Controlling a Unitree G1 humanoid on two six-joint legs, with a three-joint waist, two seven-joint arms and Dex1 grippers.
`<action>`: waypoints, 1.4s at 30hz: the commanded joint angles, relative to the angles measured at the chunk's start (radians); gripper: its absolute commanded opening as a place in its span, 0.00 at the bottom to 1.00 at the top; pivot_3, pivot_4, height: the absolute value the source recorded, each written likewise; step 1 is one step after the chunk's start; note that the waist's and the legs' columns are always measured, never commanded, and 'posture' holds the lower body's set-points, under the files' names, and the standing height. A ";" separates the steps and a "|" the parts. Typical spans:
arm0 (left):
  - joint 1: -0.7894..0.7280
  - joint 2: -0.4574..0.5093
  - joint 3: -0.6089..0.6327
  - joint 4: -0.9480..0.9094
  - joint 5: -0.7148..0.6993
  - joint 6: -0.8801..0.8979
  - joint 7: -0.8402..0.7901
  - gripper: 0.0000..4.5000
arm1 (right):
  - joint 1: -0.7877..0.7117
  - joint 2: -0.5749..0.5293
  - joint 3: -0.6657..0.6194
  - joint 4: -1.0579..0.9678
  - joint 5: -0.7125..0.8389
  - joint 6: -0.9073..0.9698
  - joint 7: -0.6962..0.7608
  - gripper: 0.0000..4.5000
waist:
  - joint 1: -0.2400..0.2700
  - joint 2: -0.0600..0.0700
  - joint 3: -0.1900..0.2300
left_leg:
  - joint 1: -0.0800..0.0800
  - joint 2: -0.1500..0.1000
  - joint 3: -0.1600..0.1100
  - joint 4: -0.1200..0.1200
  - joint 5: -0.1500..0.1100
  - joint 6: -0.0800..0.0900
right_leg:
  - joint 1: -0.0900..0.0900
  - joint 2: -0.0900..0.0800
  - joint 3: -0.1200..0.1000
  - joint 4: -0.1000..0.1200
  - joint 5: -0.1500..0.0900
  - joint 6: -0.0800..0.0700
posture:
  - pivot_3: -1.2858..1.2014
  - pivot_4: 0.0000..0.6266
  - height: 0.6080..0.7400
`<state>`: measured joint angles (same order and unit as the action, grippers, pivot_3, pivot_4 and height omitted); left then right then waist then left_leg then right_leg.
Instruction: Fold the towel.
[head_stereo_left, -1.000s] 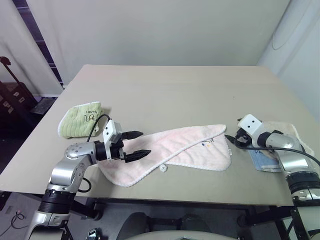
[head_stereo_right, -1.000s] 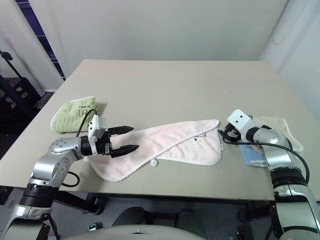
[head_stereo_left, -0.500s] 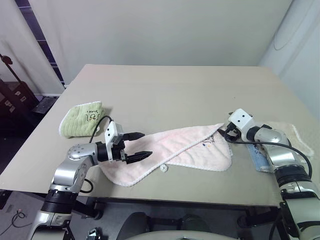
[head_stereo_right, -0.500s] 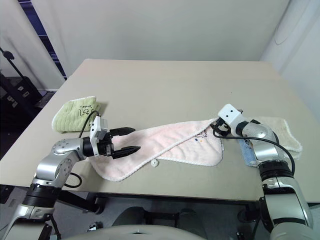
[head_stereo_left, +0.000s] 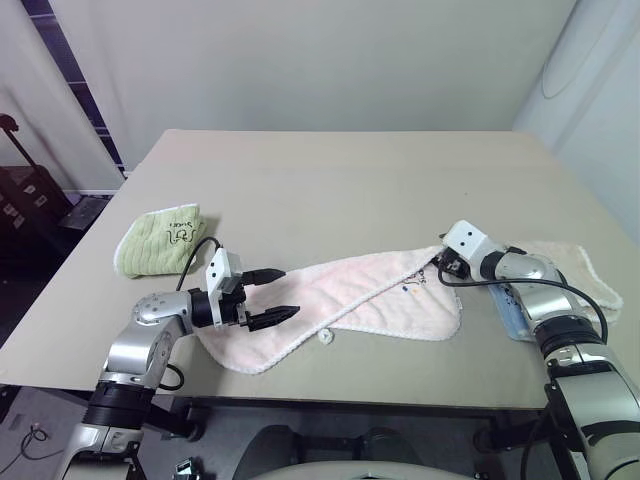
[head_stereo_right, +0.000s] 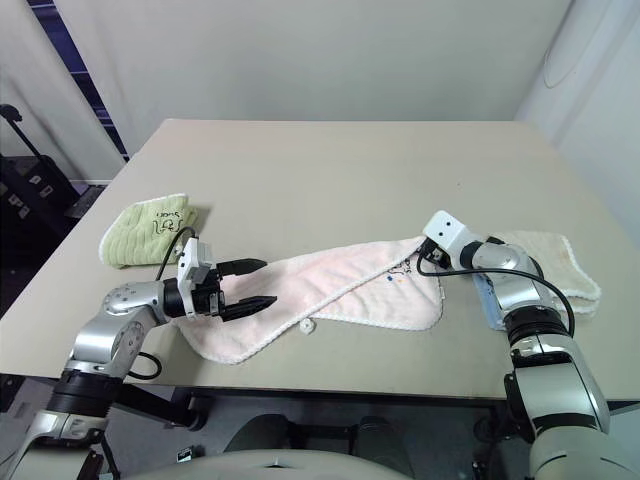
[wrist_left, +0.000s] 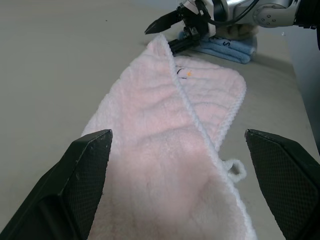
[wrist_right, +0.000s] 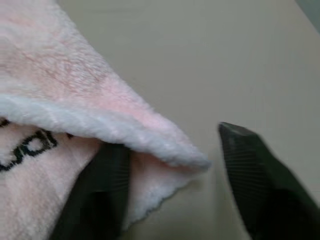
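The pale pink towel (head_stereo_left: 350, 295) lies along the front of the table, its upper layer folded over at a slant. A small loop tab (head_stereo_left: 326, 337) sticks out at its near edge, and dark script (wrist_left: 181, 71) shows near the right end. My left gripper (head_stereo_left: 290, 290) hovers open just above the towel's left end, its fingers (wrist_left: 90, 165) spread wide with nothing between them. At the towel's far right corner, my right gripper (head_stereo_left: 443, 265) is open. One of its fingers (wrist_right: 100, 190) sits under the upper layer's corner, and the other stands apart beside it.
A folded light green towel (head_stereo_left: 160, 238) lies at the left of the table. A cream towel (head_stereo_left: 575, 265) and a blue cloth (head_stereo_left: 518, 315) lie at the right, beside my right arm. The table's front edge (head_stereo_left: 400, 402) runs just below the pink towel.
My right gripper has moved left onto the pink towel's right corner, and its fingers have drawn closer around the upper layer. The left gripper has stayed open over the left end.
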<state>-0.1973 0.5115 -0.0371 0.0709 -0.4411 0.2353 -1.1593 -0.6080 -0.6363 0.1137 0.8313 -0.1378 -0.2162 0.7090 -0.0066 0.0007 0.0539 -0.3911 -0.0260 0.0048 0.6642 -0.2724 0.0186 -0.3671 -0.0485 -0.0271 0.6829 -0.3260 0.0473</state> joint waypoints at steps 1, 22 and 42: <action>-0.008 0.012 0.022 0.015 -0.003 -0.036 -0.023 1.00 | -0.031 0.000 -0.009 -0.014 0.011 -0.032 0.016 0.30 | -0.004 0.000 0.000 | 0.000 0.000 0.000 0.000 0.000 0.000 | 0.000 0.000 0.000 0.000 0.000 0.000 | 0.52 0.00 1.00; -0.102 0.061 0.035 -0.033 -0.068 0.087 -0.063 1.00 | -0.065 0.072 -0.261 -0.899 0.441 0.835 -0.124 0.01 | -0.009 0.003 0.002 | -0.003 0.000 0.000 -0.001 0.000 0.000 | -0.005 0.000 0.001 0.002 0.001 -0.001 | 0.52 0.00 1.00; -0.137 0.000 -0.136 -0.051 0.025 0.138 -0.041 1.00 | -0.456 0.273 -0.285 -0.803 0.446 1.036 -0.493 0.01 | -0.007 0.003 0.001 | -0.006 0.000 0.000 -0.003 0.001 -0.002 | -0.007 0.000 0.001 0.000 0.001 -0.001 | 0.52 0.00 1.00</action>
<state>-0.3010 0.5118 -0.1635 0.0361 -0.4326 0.3681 -1.2084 -1.0140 -0.3667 -0.1470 0.0324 0.3176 0.8271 0.2389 -0.0140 0.0039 0.0551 -0.3968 -0.0260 0.0048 0.6611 -0.2712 0.0165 -0.3747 -0.0488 -0.0264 0.6831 -0.3251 0.0459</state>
